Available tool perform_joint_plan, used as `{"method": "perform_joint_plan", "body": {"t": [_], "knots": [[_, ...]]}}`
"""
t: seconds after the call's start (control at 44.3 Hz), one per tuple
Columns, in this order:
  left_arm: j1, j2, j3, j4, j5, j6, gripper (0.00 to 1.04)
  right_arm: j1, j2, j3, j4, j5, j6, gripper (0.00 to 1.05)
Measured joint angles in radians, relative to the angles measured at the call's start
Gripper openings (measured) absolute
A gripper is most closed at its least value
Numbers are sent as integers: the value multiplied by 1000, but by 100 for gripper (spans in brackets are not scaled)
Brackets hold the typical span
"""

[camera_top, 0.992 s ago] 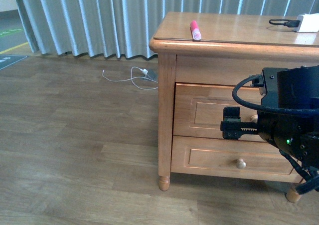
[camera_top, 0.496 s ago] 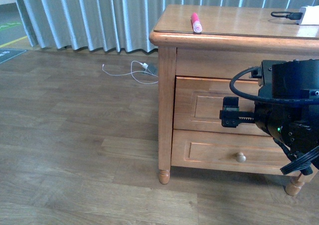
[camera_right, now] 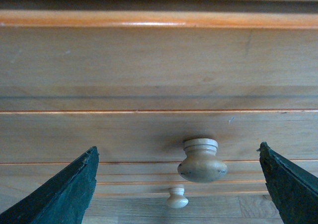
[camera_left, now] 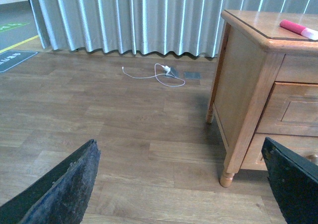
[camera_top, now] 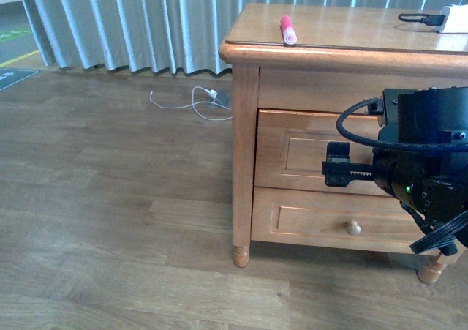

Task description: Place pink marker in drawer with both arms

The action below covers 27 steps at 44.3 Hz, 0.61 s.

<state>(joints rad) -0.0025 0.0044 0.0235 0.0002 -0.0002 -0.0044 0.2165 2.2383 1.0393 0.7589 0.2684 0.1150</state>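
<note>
1. Front view: We judge the step in hand to be opening the drawer, the upper one of the cabinet. Its front looks closed. The right gripper is level with that front, but from here we cannot tell how its jaws stand. The pink marker lies untouched on the cabinet top, near its front edge. We count one marker, two drawers, one white charger at the cabinet's far corner, and one loose cable on the floor beside the cabinet.

2. Left wrist view: The left gripper is spread wide and empty, well away from the cabinet's side. The one marker shows on the cabinet top. Fetching it should fall to this arm once the drawer is out.

3. Right wrist view: The right gripper's jaws are parted and grasp nothing. The upper knob sits between them, untouched. The next move calls for advancing, closing on that knob and pulling straight out from the cabinet. We count two knobs; the lower knob is not ours.
</note>
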Motion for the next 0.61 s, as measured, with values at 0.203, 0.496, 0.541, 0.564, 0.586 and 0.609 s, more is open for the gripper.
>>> {"method": "perform_joint_plan", "body": {"t": [0.203,0.496,0.541,0.564,0.586,0.609], "knots": [[0,0,0,0,0,0,99,1,14,5,-16,-8,-6,96],[0,0,0,0,0,0,99,1,14,9,5,-3,-6,96],[0,0,0,0,0,0,99,0,14,10,6,1,-6,96],[0,0,0,0,0,0,99,0,14,10,6,3,-6,96],[0,0,0,0,0,0,99,0,14,10,8,4,-6,95],[0,0,0,0,0,0,99,0,14,10,8,6,-6,93]]}}
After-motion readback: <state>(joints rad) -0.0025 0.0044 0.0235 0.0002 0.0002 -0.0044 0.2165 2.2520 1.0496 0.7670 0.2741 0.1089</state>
